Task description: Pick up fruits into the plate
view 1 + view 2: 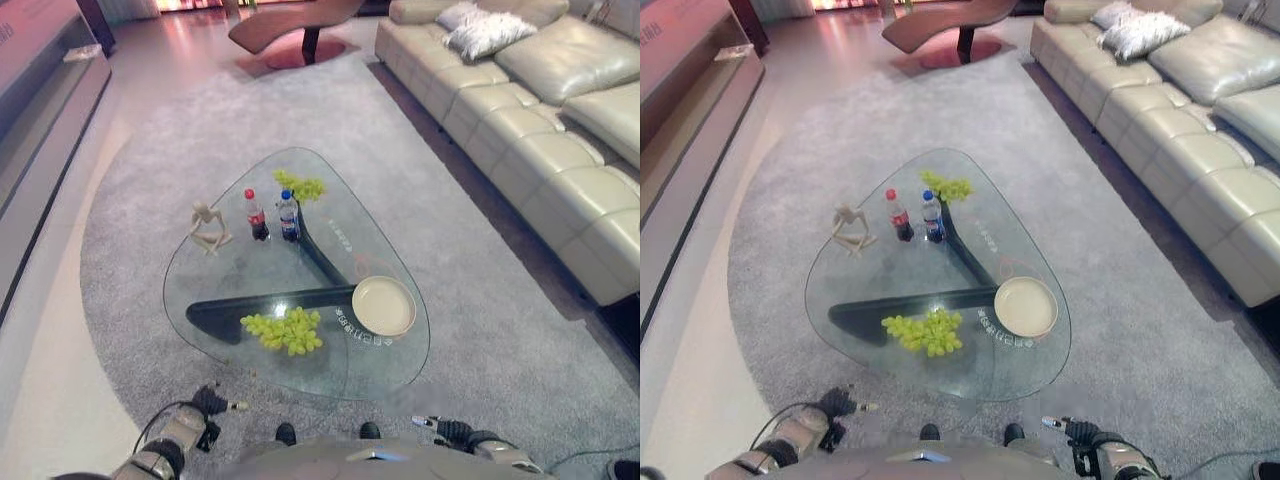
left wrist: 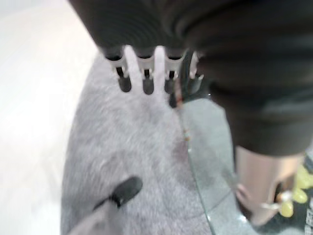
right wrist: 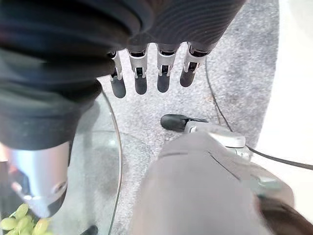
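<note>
Both hands hang low at the near edge of the glass table (image 1: 215, 300), short of anything on it. The left hand (image 1: 210, 402) sits just off the table's near-left rim, its fingers (image 2: 143, 78) straight and relaxed over the grey rug (image 1: 150, 170), holding nothing. The right hand (image 1: 1080, 432) is at the near-right rim, its fingers (image 3: 141, 78) likewise extended and empty, with the glass edge just beyond the fingertips.

The task's fruit is untouched. One bunch of green grapes (image 1: 285, 330) lies on the glass ahead of the left hand and slightly toward the right hand, nearer to the left hand than anything else on the table. A second bunch of grapes (image 1: 302, 186) lies at the far tip of the table, well beyond either hand's present position. The cream plate (image 1: 384, 305) is empty and sits ahead of the right hand, just beside the near bunch on the right hand's side.

Between the two bunches stand a red-capped cola bottle (image 1: 257, 215) and a blue-capped cola bottle (image 1: 289, 216), upright and close together, with a small pale figurine (image 1: 206, 228) farther toward the left hand's side.

Assessment: the task has not begun. The near bunch and plate lie side by side, so a short carry should suffice. The far bunch likely demands a long reach past the bottles, with some risk of toppling them.
</note>
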